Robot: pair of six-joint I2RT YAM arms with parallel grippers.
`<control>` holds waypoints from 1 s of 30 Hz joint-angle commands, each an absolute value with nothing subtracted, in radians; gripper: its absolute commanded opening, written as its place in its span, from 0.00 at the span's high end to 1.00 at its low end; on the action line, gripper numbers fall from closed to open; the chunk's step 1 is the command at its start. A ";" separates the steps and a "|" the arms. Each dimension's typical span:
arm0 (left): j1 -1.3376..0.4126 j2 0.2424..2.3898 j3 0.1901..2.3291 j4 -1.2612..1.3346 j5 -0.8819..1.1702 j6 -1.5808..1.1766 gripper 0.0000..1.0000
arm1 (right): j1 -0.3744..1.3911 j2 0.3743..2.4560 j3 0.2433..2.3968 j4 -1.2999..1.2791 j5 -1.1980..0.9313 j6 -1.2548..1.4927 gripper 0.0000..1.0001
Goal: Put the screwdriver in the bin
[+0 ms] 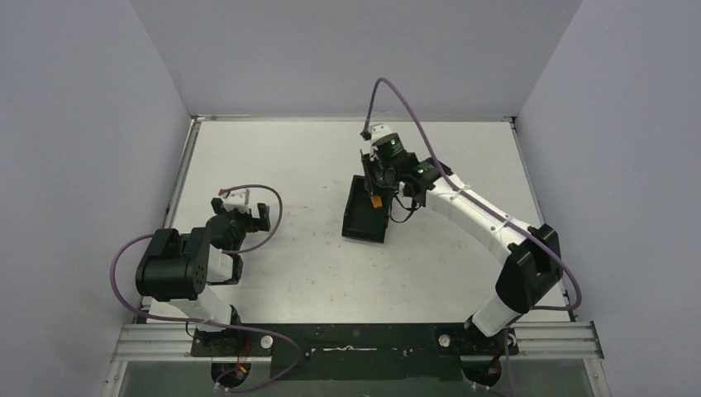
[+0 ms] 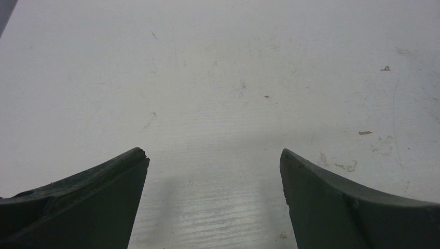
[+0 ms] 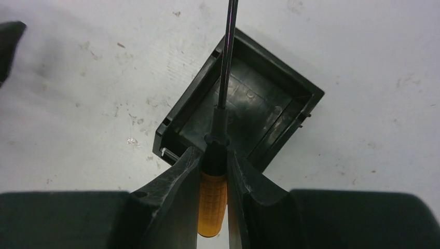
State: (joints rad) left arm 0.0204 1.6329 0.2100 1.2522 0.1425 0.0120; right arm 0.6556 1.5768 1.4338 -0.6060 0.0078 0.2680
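Note:
The black bin (image 1: 364, 213) sits near the table's middle, open top up; it also shows in the right wrist view (image 3: 254, 111). My right gripper (image 1: 377, 190) hangs over the bin's far end, shut on the screwdriver (image 3: 212, 199) by its orange handle. In the right wrist view my right gripper (image 3: 214, 155) points the thin dark shaft (image 3: 227, 57) forward over the bin and past its far wall. The orange handle shows as a small spot in the top view (image 1: 376, 201). My left gripper (image 1: 244, 217) is open and empty at the left, above bare table (image 2: 214, 153).
White table (image 1: 289, 265) with grey walls on three sides. A black rail (image 1: 355, 339) runs along the near edge by the arm bases. Purple cables loop off both arms.

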 commanded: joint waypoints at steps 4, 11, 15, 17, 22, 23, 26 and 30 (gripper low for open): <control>0.017 1.617 0.222 1.286 0.142 0.016 0.03 | 0.666 1.671 1.339 -0.457 0.030 0.283 1.00; 0.017 1.617 0.222 1.286 0.142 0.014 0.03 | 0.667 1.768 1.318 -0.424 0.038 0.301 1.00; 0.017 1.617 0.223 1.285 0.141 0.016 0.03 | 0.668 1.794 1.309 -0.424 0.050 0.307 1.00; 0.017 1.617 0.222 1.286 0.142 0.015 0.03 | 0.667 1.793 1.305 -0.421 0.051 0.310 1.00; 0.016 1.617 0.223 1.286 0.141 0.015 0.03 | 0.670 1.778 1.311 -0.428 0.053 0.315 0.55; 0.017 1.617 0.222 1.285 0.142 0.016 0.03 | 0.671 1.774 1.318 -0.432 0.059 0.317 0.50; 0.017 1.617 0.222 1.286 0.142 0.016 0.03 | 0.676 1.755 1.330 -0.438 0.079 0.328 0.44; 0.017 1.617 0.223 1.286 0.141 0.017 0.03 | 0.680 1.712 1.340 -0.432 0.079 0.333 0.40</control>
